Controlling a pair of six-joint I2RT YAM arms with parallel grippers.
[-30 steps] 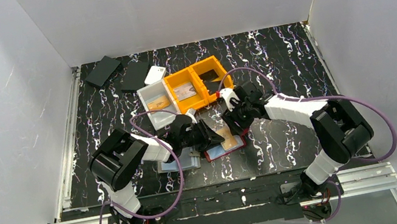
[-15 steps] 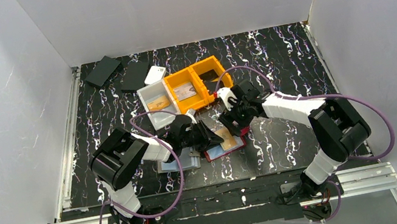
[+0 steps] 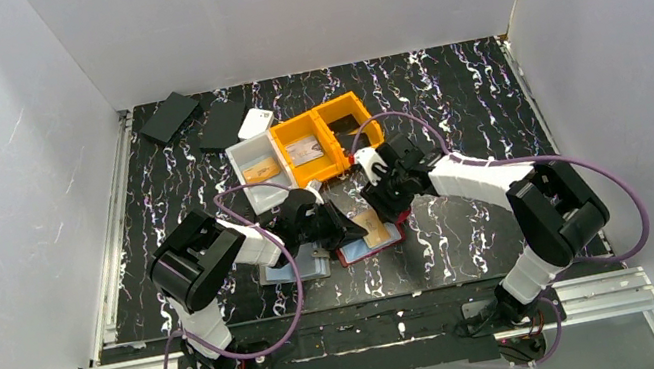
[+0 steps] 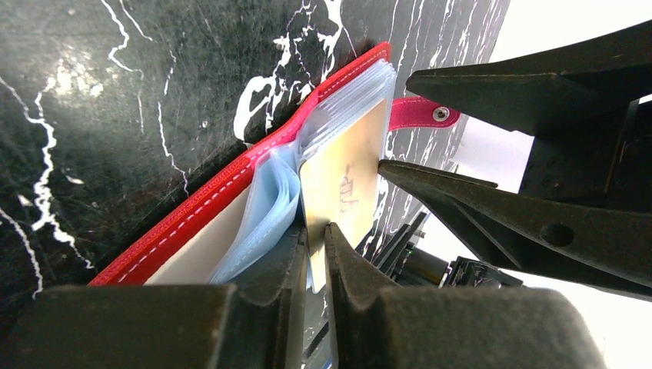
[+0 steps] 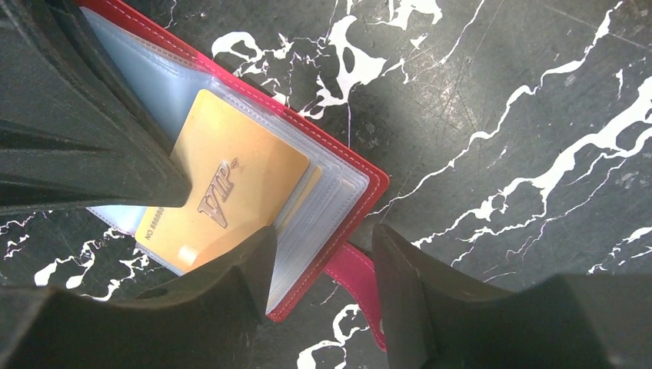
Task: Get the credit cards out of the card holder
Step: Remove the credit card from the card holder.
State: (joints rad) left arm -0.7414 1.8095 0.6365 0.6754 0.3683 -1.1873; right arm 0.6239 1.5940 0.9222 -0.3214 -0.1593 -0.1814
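The red card holder (image 3: 371,240) lies open on the black marbled table, its clear sleeves fanned up. A gold credit card (image 5: 223,184) marked VIP sticks partway out of a sleeve. My left gripper (image 4: 315,238) is shut on that card's (image 4: 346,177) near corner, coming in from the left of the holder (image 4: 231,192). My right gripper (image 5: 323,246) stands open astride the holder's (image 5: 361,192) right edge. One finger rests on the sleeves; the other is beyond the red snap strap (image 5: 357,280). In the top view the right gripper (image 3: 395,201) sits just behind the holder.
Two orange bins (image 3: 320,140) and a clear bin (image 3: 257,168) with cards inside stand just behind the grippers. Another card holder lies open on the table left of the red one. Black flat items (image 3: 169,116) and a white card (image 3: 255,122) sit at the back left.
My left jaws have drawn together onto the gold card. The right gripper has shifted slightly back and left, and its jaws widened then narrowed over the holder's edge.
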